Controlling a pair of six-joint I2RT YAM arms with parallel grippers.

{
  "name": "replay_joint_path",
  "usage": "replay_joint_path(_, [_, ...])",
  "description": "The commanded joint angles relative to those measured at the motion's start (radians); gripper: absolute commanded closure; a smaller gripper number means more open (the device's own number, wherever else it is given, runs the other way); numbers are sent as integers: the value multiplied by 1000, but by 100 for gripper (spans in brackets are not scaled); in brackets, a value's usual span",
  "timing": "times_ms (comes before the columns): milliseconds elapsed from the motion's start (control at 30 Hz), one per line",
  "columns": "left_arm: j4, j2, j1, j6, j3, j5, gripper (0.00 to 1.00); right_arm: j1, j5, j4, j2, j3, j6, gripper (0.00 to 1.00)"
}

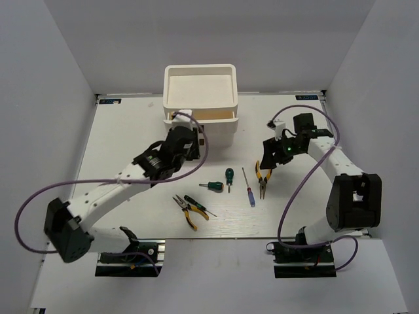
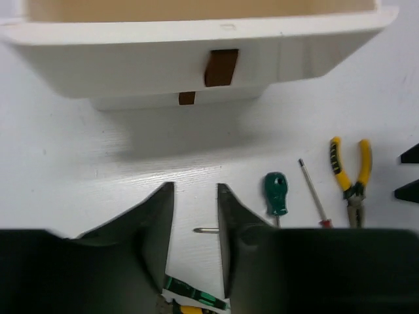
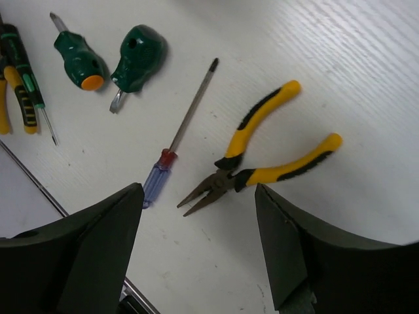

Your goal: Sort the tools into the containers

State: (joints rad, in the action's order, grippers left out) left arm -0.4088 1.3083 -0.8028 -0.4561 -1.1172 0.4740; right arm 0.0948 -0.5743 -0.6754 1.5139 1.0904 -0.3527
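Observation:
The white organizer (image 1: 200,98) stands at the back centre, its upper drawer (image 1: 204,118) pulled partly out. In the left wrist view the drawer front (image 2: 131,59) with its brown handle (image 2: 220,67) is just ahead. My left gripper (image 1: 188,134) (image 2: 195,190) is open and empty in front of it. My right gripper (image 1: 269,162) (image 3: 198,190) is open and empty above yellow-handled pliers (image 1: 263,178) (image 3: 262,157). The blue-handled screwdriver (image 1: 249,188) (image 3: 177,140) and two stubby green screwdrivers (image 1: 211,186) (image 1: 229,175) lie to their left. The second pliers (image 1: 188,210) and the dark green screwdriver (image 1: 198,205) lie near the front.
The tools lie loose on the white table (image 1: 131,131) between the arms. Grey walls close in the back and both sides. The table's front edge (image 1: 216,237) runs just behind the arm bases.

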Motion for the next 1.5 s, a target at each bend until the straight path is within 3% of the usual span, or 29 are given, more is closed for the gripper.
replay_joint_path(0, [-67, -138, -6, -45, 62, 55, 60, 95, 43, -36, 23, 28, -51, 26])
replay_joint_path(100, [-131, -213, -6, -116, 120, 94, 79, 170, 89, -38, 51, 23, -29, 29])
replay_joint_path(133, [-156, -245, -6, -148, 143, 104, 79, 186, 123, -32, 55, 25, -2, 29])
replay_joint_path(167, [-168, -259, -6, -164, 143, 104, 76, 197, 137, -20, 61, 22, 7, 30])
replay_joint_path(233, [-189, -296, -6, -202, 183, 104, 46, 259, 214, -12, 98, 20, 52, 30])
replay_joint_path(300, [-205, -305, -6, -211, 183, 104, 38, 293, 255, -4, 107, 14, 73, 30])
replay_joint_path(367, [-219, -319, -6, -211, 192, 114, 31, 325, 280, -3, 117, -7, 93, 30])
replay_joint_path(633, [-229, -319, -6, -230, 211, 95, 30, 462, 456, 51, 169, -76, 242, 37])
replay_joint_path(933, [-248, -350, -6, -271, 255, 106, 30, 531, 626, 71, 221, -136, 342, 64])
replay_joint_path(1100, [-259, -350, -6, -311, 275, 85, 30, 527, 585, 48, 183, -121, 343, 100])
replay_joint_path(1233, [-246, -325, -6, -334, 306, 14, 30, 496, 394, -53, 67, -26, 204, 100])
replay_joint_path(1267, [-233, -301, -6, -334, 306, -1, 29, 487, 336, -79, 25, 8, 35, 100])
replay_joint_path(1367, [-232, -265, 7, -365, 315, -50, 28, 467, 110, -225, -82, 71, -246, 100])
replay_joint_path(1400, [-232, -245, 7, -374, 315, -61, 28, 465, 67, -252, -104, 81, -445, 100])
replay_joint_path(1467, [-232, -236, 7, -374, 315, -61, 28, 465, 19, -366, -144, 152, -572, 100])
